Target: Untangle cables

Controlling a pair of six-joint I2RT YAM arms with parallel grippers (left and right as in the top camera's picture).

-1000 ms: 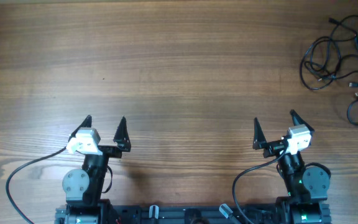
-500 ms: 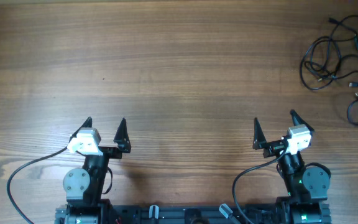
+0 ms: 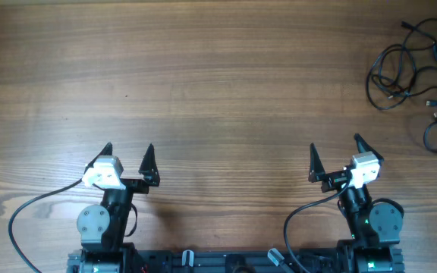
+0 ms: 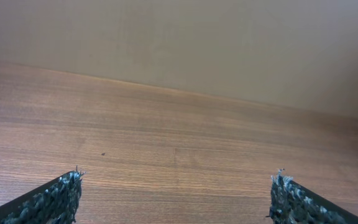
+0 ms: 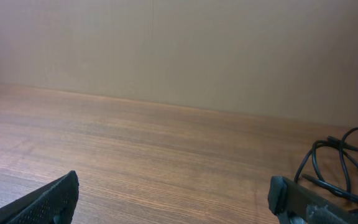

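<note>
The cables [image 3: 416,76] lie as loose tangled black loops at the far right of the wooden table, with small plug ends showing. Part of the loops shows at the right edge of the right wrist view [image 5: 344,165]. My right gripper [image 3: 334,155] is open and empty near the table's front edge, well short of the cables. My left gripper [image 3: 127,158] is open and empty at the front left, far from the cables. In both wrist views the fingertips stand wide apart over bare wood [image 4: 176,186] [image 5: 173,193].
The wooden table [image 3: 203,83] spreads wide in front of both grippers. A plain beige wall [image 4: 179,43] stands behind its far edge. The arm bases [image 3: 234,262] and their thick black cables sit along the front edge.
</note>
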